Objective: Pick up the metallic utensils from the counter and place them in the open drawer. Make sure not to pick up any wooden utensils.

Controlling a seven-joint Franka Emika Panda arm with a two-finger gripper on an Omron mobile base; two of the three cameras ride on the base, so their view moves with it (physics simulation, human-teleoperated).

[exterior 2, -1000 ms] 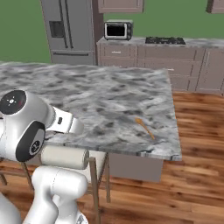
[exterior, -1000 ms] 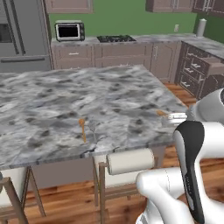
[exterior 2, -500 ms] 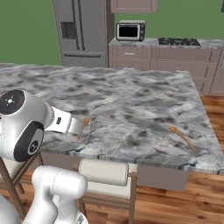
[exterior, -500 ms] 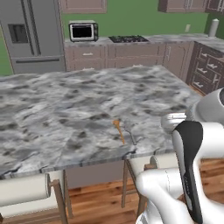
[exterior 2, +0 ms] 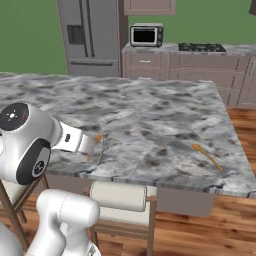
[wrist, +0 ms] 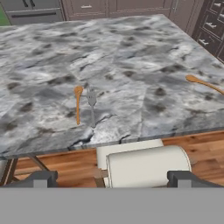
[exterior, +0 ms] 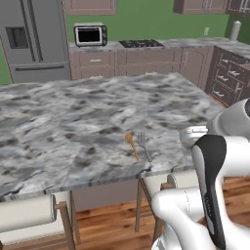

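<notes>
Left base view: a grey fork lies just beside a wooden spoon near the bench's front edge. Right base view: another wooden spoon lies well apart. Hand view: jaws stand wide apart, empty, short of the bench.

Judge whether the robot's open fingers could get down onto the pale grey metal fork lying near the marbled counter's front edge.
Probably yes. The pale grey metal fork lies flat with nothing over it, though the orange-brown wooden spoon lies close alongside, so the fingers would need careful placement.
</notes>
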